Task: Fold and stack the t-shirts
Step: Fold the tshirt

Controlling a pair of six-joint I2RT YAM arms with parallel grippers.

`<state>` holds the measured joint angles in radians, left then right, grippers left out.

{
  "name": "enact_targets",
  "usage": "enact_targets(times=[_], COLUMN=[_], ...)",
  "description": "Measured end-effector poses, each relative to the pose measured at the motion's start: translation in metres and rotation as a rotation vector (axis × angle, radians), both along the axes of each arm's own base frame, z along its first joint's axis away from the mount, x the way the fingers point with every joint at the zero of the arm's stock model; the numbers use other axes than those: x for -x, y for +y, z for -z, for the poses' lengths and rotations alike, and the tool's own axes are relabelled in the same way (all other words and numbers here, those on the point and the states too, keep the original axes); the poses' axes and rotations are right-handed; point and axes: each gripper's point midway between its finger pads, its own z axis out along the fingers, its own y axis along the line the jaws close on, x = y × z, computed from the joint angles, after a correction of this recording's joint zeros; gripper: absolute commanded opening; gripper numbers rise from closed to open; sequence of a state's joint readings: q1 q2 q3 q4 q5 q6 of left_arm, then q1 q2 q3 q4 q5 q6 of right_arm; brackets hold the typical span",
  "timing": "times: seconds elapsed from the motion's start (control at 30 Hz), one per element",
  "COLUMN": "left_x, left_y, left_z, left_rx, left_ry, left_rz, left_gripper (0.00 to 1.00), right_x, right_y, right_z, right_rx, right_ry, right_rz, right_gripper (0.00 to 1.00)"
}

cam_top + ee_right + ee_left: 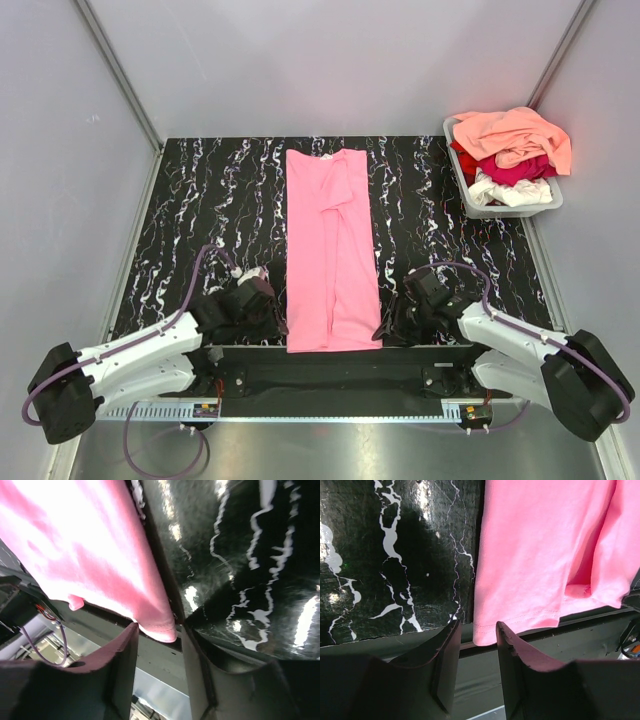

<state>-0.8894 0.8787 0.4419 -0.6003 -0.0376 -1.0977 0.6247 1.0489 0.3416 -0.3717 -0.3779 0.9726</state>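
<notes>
Left wrist: tee (pixel 535 555) (pink) before hand (pixel 478 630)

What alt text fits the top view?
A pink tee, folded into a long strip, lies on a black marbled table, with the left gripper and right gripper at its near corners. A grey tub of tees stands far right.

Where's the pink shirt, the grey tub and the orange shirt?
Bubblegum-pink cloth t-shirt (pixel 330 250): top view, its middle.
Grey plastic tub (pixel 510 211): top view, near wall.
Peach-orange cloth t-shirt (pixel 515 135): top view, crumpled top fold.
</notes>
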Motion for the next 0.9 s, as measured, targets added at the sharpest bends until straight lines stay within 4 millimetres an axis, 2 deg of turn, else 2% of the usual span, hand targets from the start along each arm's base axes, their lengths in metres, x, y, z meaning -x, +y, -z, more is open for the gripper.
enact_targets(times=[0.07, 0.1, 0.2, 0.27, 0.33, 0.4, 0.5, 0.9], left_x=[0.000, 0.000, 0.003, 0.006, 0.010, 0.015, 0.021, 0.027], left_y=[0.000, 0.000, 0.002, 0.002, 0.001, 0.001, -0.003, -0.015], left_z=[0.000, 0.001, 0.005, 0.009, 0.013, 0.016, 0.020, 0.030], left_rx=[0.002, 0.002, 0.001, 0.001, 0.003, 0.002, 0.007, 0.032], left_ry=[0.001, 0.001, 0.008, 0.016, 0.024, 0.034, 0.044, 0.073], left_rz=[-0.002, -0.003, -0.004, -0.004, 0.002, 0.008, 0.020, 0.015], left_gripper=[0.39, 0.39, 0.38, 0.38, 0.39, 0.41, 0.45, 0.45], right_x=[0.003, 0.003, 0.002, 0.002, 0.002, 0.003, 0.002, 0.000], right_y=[0.003, 0.003, 0.002, 0.001, 0.001, 0.001, 0.001, 0.000], right_z=[0.000, 0.001, 0.002, 0.004, 0.005, 0.006, 0.006, 0.005], right_rx=[-0.001, 0.003, 0.012, 0.019, 0.025, 0.027, 0.028, 0.031], right_ry=[0.001, 0.001, 0.001, 0.004, 0.009, 0.011, 0.009, -0.011], right_rz=[-0.009, -0.007, 0.002, 0.004, 0.005, 0.004, 0.002, 0.007], right_gripper=[0.35, 0.26, 0.13, 0.12, 0.04, 0.01, 0.00, 0.00])
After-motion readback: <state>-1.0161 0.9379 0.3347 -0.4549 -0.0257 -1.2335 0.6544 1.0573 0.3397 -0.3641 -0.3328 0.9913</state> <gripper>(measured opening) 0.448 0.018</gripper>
